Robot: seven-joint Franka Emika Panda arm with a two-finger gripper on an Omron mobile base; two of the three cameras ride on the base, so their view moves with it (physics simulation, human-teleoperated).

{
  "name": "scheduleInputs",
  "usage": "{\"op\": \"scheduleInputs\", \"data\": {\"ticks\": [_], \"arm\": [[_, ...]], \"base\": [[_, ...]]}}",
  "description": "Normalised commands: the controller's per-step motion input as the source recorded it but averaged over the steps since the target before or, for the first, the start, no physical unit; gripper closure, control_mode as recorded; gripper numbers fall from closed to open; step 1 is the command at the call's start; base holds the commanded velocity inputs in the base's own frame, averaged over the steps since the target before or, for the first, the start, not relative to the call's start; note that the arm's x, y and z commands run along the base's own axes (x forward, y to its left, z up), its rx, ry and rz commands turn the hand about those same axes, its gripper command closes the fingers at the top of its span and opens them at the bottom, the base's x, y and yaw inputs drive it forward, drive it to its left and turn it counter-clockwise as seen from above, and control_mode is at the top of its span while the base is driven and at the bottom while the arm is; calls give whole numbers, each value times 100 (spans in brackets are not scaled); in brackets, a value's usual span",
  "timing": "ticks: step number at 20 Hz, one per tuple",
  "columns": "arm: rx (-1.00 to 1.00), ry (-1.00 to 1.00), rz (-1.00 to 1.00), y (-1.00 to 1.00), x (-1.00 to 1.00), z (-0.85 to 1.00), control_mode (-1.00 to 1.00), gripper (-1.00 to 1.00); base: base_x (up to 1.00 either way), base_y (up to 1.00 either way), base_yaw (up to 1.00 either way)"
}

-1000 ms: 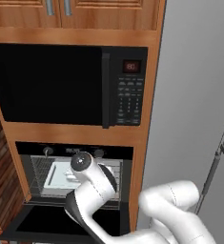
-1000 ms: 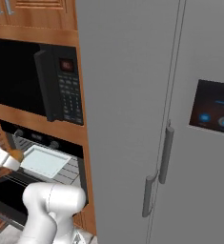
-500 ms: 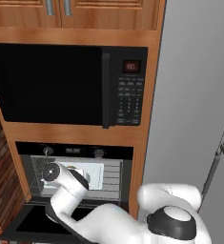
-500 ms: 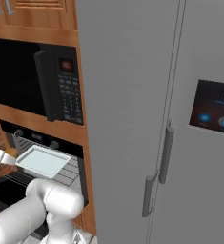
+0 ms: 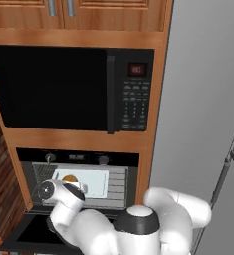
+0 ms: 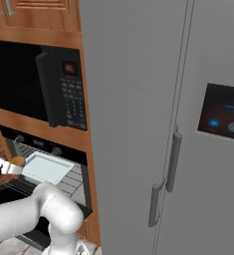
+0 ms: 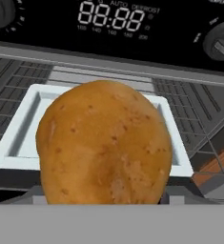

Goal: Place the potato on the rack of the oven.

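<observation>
Gripper (image 5: 72, 182) clamped on the potato (image 7: 105, 145), held up at the mouth of the open oven (image 5: 78, 158), just under its black control strip (image 7: 113, 28). Fills the hand view close up, with a pale tray (image 7: 23, 138) behind it sitting on the rack (image 7: 199, 114). Seen from the left base as a small orange-brown spot against that tray. Microwave (image 5: 71, 87) above, grey fridge (image 6: 153, 99) to the right.

One potato (image 7: 105, 145), directly ahead of the fingers; one pale tray (image 7: 23, 138) just beyond it on one wire rack (image 7: 199, 112); one oven (image 5: 133, 160) with two knobs (image 7: 219, 40); one microwave (image 5: 68, 87); one refrigerator (image 6: 153, 99).
</observation>
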Motion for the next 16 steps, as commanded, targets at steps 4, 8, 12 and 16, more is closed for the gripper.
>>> {"op": "scheduleInputs", "data": {"ticks": [4,8,12,16], "arm": [[0,2,0,-5,41,-22,-100,100],[0,5,0,-2,45,-8,-100,100],[0,0,0,0,34,-39,-100,100],[0,0,0,0,22,-48,-100,100]], "base": [[0,0,0],[0,0,0],[0,0,0],[0,0,0]]}}
